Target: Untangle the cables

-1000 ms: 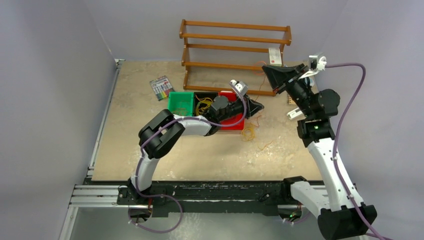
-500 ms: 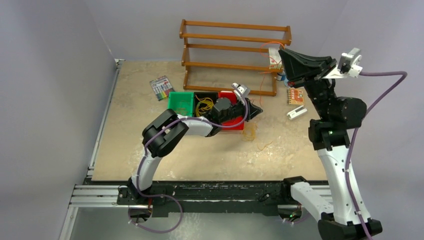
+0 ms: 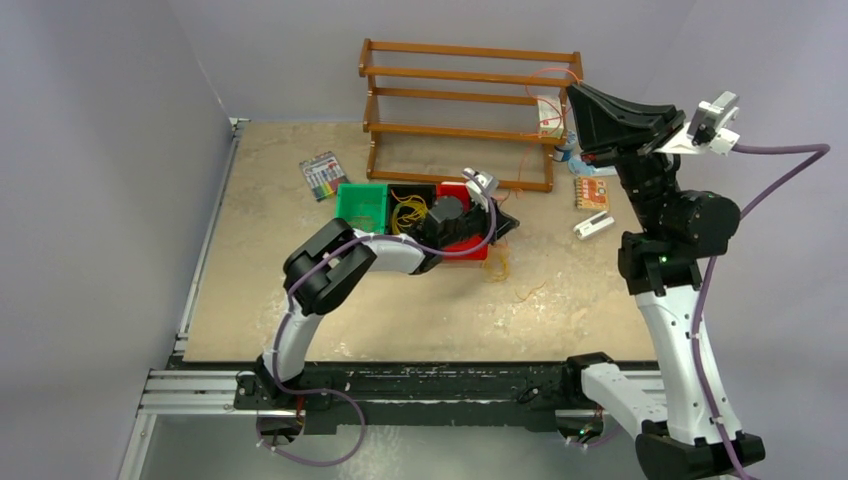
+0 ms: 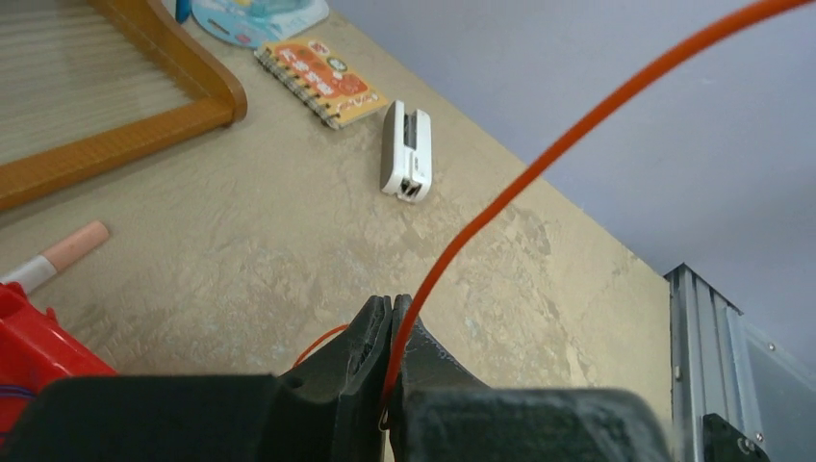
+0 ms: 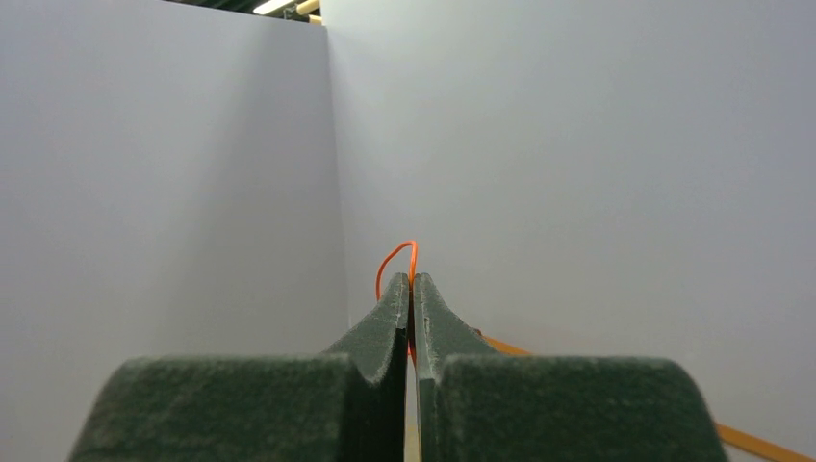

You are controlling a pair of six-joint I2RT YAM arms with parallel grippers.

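Two grippers pinch an orange cable (image 4: 539, 164); we cannot follow it fully from one to the other. At the left we see a green bin (image 3: 362, 207), then a dark bin (image 3: 425, 187) holding yellow cables (image 3: 406, 212), then a red bin (image 3: 458, 191), in a row on the table (image 3: 260, 300) toward its far edge. The left gripper (image 4: 393, 310) hangs low at the red bin's right end, jaws closed on the orange strand. Loose cables (image 3: 498, 266) lie on the table just beside it. Farther right, the right gripper (image 5: 412, 287) is raised by the wooden rack (image 3: 470, 98), clamped on an orange loop.
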